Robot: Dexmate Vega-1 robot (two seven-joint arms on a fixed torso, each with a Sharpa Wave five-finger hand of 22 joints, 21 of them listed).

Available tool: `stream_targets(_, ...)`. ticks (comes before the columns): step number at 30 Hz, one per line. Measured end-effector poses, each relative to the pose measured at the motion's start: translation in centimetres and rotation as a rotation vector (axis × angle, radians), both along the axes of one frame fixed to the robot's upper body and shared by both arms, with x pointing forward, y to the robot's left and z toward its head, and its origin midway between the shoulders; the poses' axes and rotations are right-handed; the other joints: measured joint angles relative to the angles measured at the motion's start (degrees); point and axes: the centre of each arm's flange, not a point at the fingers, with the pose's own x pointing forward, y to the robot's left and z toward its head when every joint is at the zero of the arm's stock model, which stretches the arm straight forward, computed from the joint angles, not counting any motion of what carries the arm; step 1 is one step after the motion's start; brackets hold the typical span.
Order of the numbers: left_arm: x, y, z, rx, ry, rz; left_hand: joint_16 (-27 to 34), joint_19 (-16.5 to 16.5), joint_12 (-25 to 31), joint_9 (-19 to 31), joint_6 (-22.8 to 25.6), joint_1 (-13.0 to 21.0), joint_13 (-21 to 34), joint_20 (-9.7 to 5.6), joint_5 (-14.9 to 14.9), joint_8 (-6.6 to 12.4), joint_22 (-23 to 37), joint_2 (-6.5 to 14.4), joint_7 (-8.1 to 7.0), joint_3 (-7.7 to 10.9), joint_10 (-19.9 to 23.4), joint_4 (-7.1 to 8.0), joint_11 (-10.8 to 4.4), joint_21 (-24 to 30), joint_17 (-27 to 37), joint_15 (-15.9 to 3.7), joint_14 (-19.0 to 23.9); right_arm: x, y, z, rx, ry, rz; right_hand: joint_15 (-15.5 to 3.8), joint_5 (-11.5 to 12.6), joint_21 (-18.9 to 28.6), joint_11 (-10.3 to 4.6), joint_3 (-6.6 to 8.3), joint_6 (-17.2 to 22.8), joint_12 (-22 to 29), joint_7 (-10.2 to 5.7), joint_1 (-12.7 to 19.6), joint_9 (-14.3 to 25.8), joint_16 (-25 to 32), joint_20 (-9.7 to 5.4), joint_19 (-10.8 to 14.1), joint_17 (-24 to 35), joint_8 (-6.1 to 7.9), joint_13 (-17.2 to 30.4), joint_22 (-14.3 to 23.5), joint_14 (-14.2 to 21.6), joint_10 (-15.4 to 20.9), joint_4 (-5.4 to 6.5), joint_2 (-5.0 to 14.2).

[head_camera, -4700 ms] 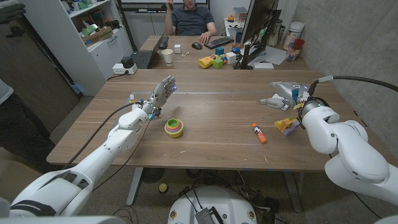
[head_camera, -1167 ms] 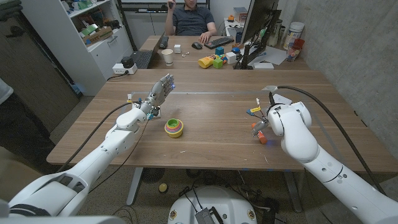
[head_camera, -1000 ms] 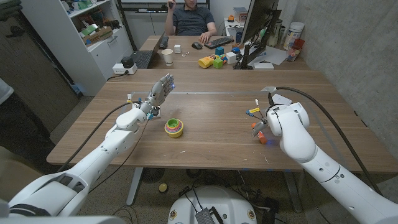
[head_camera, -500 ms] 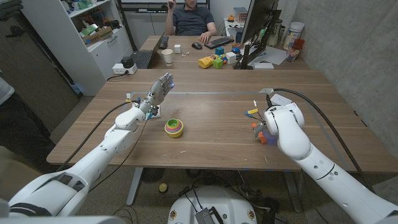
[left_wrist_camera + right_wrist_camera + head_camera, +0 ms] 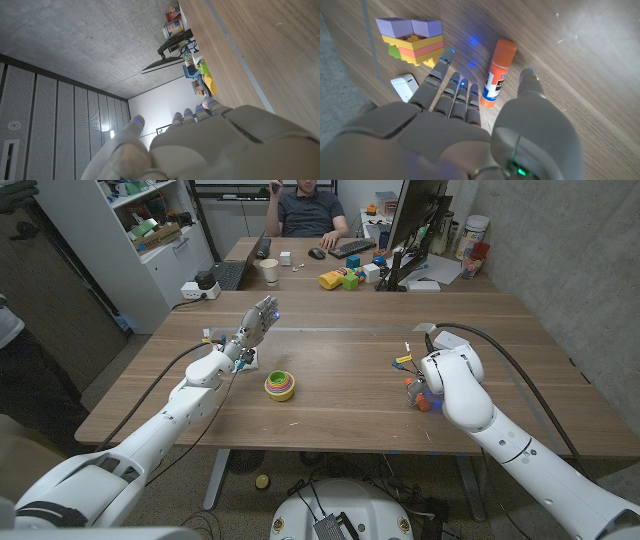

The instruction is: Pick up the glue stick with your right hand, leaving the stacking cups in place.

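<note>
The glue stick (image 5: 495, 82), white with an orange cap, lies on the wooden table. My right hand (image 5: 470, 125) hovers right over it, open: its fingers (image 5: 455, 92) reach along one side and the thumb (image 5: 532, 85) along the other, and I cannot tell if they touch it. In the head view my right arm (image 5: 448, 380) covers the hand, and a bit of the glue stick (image 5: 427, 405) peeks out beside it. The stacking cups (image 5: 280, 385) stand at mid-table. Behind them and further left, my left hand (image 5: 258, 322) is raised, open, holding nothing.
A stack of purple, yellow and orange blocks (image 5: 415, 37) and a small white object (image 5: 404, 85) lie close to my right fingers. A small yellow and blue item (image 5: 404, 360) is attached to my right wrist. A person sits at the cluttered far desk (image 5: 345, 265).
My right arm has swung in from the table's right side and settled over the glue stick, edging slightly left over the last second. The left hand and the cups have stayed put.
</note>
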Motion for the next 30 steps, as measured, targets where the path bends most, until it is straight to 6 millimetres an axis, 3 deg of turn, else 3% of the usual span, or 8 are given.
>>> stream_targets(4, 0.1, -0.1, 0.0, -0.002, -0.001, -0.002, 0.0, 0.0, 0.0, 0.0, 0.0, 0.0, 0.0, 0.0, 0.0, 0.0, 0.0, 0.0, 0.0, -0.17, 0.0, -0.17, 0.0, 0.0, 0.0, 0.0, 0.0, 0.2, 0.0, 0.0, -0.001, 0.007, 0.0, -0.1, 1.04, 0.54, -1.0, 0.24, 1.96, 0.48, -1.31, 2.87, 0.0, 0.91, -1.02, 1.41, 0.26, 0.63, 0.21, 0.23, 2.73, 1.83, -0.23, 0.69)
stream_targets(6, 0.1, -0.1, 0.0, -0.002, 0.0, -0.002, 0.0, 0.0, 0.0, 0.0, 0.0, 0.0, 0.0, 0.0, 0.0, 0.0, 0.0, 0.0, 0.0, -0.17, 0.0, -0.17, 0.0, 0.0, 0.0, 0.0, 0.0, 0.3, 0.0, -0.1, -0.004, 0.01, 0.0, -0.23, 1.56, 0.96, -1.3, 0.24, 3.0, 0.89, -1.49, 3.83, 0.0, 1.81, -0.6, 2.01, 0.72, 0.84, 0.28, 0.57, 4.87, 2.75, -0.23, 1.58)
stream_targets(11, 0.2, -0.1, 0.1, -0.002, -0.001, -0.002, 0.0, 0.0, 0.0, 0.0, 0.0, 0.0, 0.0, 0.0, -0.03, 0.0, 0.0, 0.0, 0.0, -0.17, 0.0, -0.17, 0.0, 0.0, 0.0, 0.0, 0.0, 0.5, 0.0, -0.1, -0.006, 0.009, 0.002, -0.85, 2.25, 3.67, 0.46, -0.91, 4.81, 2.02, -0.47, 6.02, 0.09, 6.91, -0.79, 4.27, 4.84, 1.05, 1.71, 2.54, 12.05, 5.51, 1.07, 3.78)
stream_targets(16, 0.2, -0.1, 0.1, -0.003, -0.002, -0.002, 0.0, 0.0, 0.0, 0.0, 0.0, 0.0, 0.0, 0.0, -0.03, 0.0, 0.0, 0.0, 0.0, -0.17, 0.0, -0.17, 0.0, 0.0, 0.0, 0.0, 0.0, 0.7, -0.1, -0.1, -0.002, 0.011, 0.002, -1.42, 2.69, 8.48, 0.91, -5.01, 3.44, 5.24, 1.26, 8.3, 1.2, 14.41, 0.34, 5.81, 14.47, 0.07, 5.48, 6.59, 15.92, 6.78, 1.4, 3.56)
stream_targets(21, 0.2, -0.1, 0.2, -0.003, -0.004, -0.002, 0.0, 0.0, 0.0, 0.0, 0.0, 0.0, 0.0, 0.0, -0.03, 0.0, 0.0, 0.0, 0.0, -0.34, 0.0, 0.0, 0.0, 0.0, 0.0, 0.0, 0.0, 0.8, -0.2, 0.0, 0.006, 0.019, -0.001, -1.52, 3.09, 13.23, 0.94, -9.48, -1.43, 7.8, 2.67, 8.89, 2.55, 21.54, 0.77, 6.17, 25.34, -0.97, 9.95, 11.37, 16.01, 3.21, 2.14, 3.35)
stream_targets(25, 0.0, 0.0, 0.4, -0.004, -0.01, 0.0, 0.0, 0.0, 0.0, 0.0, 0.0, 0.0, 0.0, 0.0, -0.03, 0.0, 0.0, 0.0, 0.0, -0.34, 0.0, 0.0, 0.0, 0.0, 0.0, 0.0, 0.0, 0.9, -0.3, 0.1, 0.01, 0.024, -0.006, -1.52, 3.52, 16.18, 1.14, -11.68, -3.03, 9.64, 3.21, 9.43, 3.27, 25.65, 0.97, 5.97, 31.55, -0.97, 12.46, 14.22, 16.01, 1.63, 2.42, 3.04)
stream_targets(27, 0.0, 0.0, 0.3, -0.006, -0.011, 0.001, 0.0, 0.0, 0.0, 0.0, 0.0, 0.0, 0.0, 0.0, -0.03, 0.0, 0.0, 0.0, 0.0, -0.34, 0.0, 0.0, 0.0, 0.0, 0.0, 0.0, 0.0, 1.0, -0.2, 0.2, 0.011, 0.028, -0.007, -1.62, 3.85, 18.98, 1.12, -13.13, -2.97, 12.14, 3.21, 11.25, 4.03, 30.02, 0.92, 6.02, 37.31, -0.47, 14.69, 16.94, 17.17, 1.65, 2.28, 3.08)
stream_targets(30, -0.1, 0.2, 0.3, -0.009, -0.012, 0.006, 0.0, 0.0, 0.0, 0.0, 0.0, 0.0, 0.0, 0.0, -0.03, 0.0, 0.0, 0.0, 0.0, -0.34, 0.0, 0.0, 0.0, 0.0, 0.0, 0.0, 0.0, 1.1, -0.2, 0.2, 0.01, 0.031, -0.009, -2.02, 4.71, 24.24, 0.0, -14.98, 0.96, 17.38, 2.62, 14.03, 5.66, 36.94, -1.3, 7.77, 46.5, 1.08, 18.91, 21.53, 19.27, 3.47, 1.96, 3.87)
